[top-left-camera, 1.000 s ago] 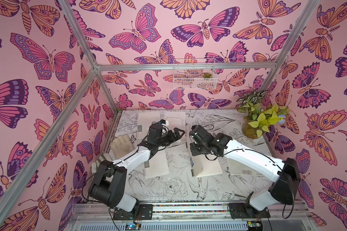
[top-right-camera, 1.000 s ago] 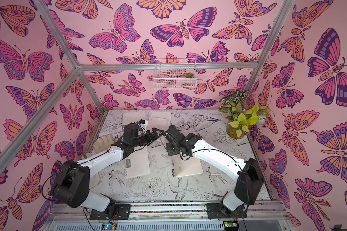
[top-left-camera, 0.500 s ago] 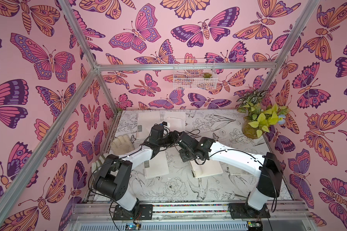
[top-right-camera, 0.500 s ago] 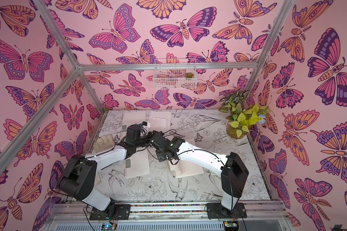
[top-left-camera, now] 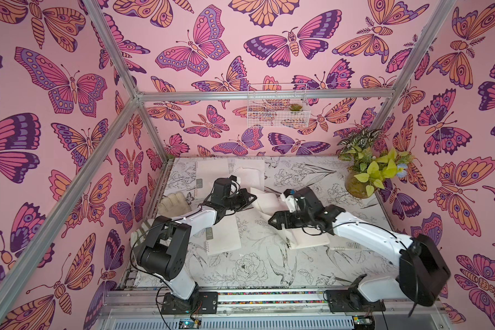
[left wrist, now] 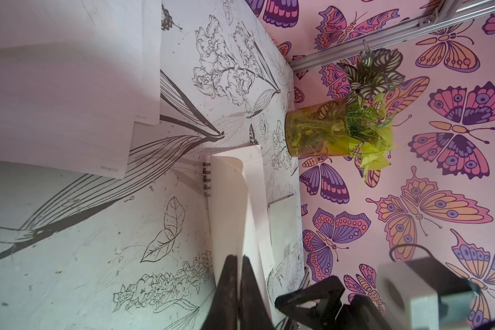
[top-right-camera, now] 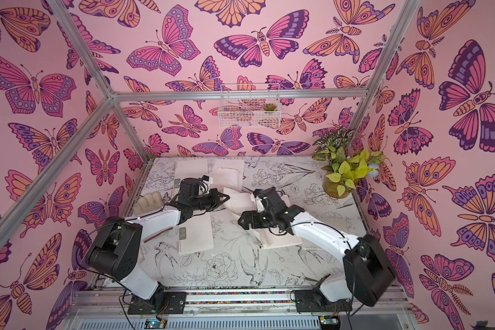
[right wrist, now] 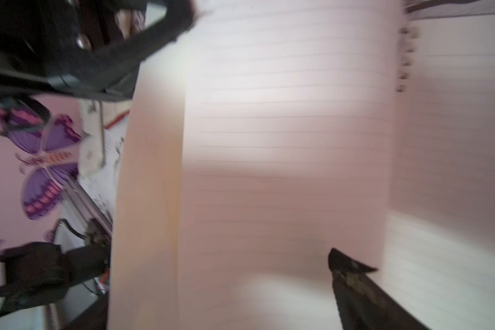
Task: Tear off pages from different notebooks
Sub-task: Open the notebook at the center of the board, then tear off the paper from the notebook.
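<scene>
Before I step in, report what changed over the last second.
The right arm swung in toward the left end effector, which closed on the page; the right end effector opened, let it go and eased back. The notebook being worked on slid a little to the right; the other notebooks, glove and plant stayed put.

The left arm (top-left-camera: pixel 200 216) and the right arm (top-left-camera: pixel 367 232) have smooth white shells and big rounded black joints, with thin black cables looping beside them. On the metal rail (top-left-camera: pixel 269 298), each stands on a flat black plate with small screws. The left gripper (top-left-camera: pixel 253 197) and the right gripper (top-left-camera: pixel 272 222) are black and pointed.
</scene>
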Controlling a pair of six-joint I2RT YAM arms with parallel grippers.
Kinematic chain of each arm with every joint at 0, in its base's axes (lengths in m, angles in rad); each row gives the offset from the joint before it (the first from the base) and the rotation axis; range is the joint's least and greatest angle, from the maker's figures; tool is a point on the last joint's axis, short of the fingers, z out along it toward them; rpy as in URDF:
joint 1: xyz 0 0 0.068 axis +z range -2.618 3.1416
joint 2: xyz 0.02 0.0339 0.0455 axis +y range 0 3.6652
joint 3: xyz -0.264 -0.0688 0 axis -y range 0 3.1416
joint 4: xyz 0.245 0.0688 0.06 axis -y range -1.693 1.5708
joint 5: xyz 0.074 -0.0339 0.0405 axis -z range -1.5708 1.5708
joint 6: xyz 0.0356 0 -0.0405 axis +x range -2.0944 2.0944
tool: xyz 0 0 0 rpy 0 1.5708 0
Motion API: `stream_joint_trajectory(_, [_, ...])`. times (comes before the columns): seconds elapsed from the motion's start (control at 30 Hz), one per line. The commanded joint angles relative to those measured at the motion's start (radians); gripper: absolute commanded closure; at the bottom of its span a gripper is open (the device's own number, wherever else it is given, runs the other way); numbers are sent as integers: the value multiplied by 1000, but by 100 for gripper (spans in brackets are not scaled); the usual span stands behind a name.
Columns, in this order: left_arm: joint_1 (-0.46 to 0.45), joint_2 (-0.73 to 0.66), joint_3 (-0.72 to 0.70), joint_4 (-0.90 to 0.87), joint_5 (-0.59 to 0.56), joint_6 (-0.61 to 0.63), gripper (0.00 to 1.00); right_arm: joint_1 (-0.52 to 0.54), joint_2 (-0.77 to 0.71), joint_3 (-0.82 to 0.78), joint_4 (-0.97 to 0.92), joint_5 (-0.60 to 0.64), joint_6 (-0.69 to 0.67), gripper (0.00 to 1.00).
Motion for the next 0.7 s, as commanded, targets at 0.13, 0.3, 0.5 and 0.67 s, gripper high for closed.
stream_joint_trajectory(0.13, [11, 45, 18, -6, 45, 14, 100, -145, -141, -110, 219, -244, 1, 1])
stream_joint_trajectory(0.3, [13, 35, 18, -14, 41, 16, 100, -159, -117, -115, 220, -235, -19, 1])
stream_joint_trajectory(0.5, [13, 22, 21, -25, 41, 20, 100, -70, 7, 15, -22, 28, -120, 1])
stream_joint_trajectory(0.67, [13, 24, 23, -30, 41, 17, 100, 82, 55, 122, -121, 213, -163, 1])
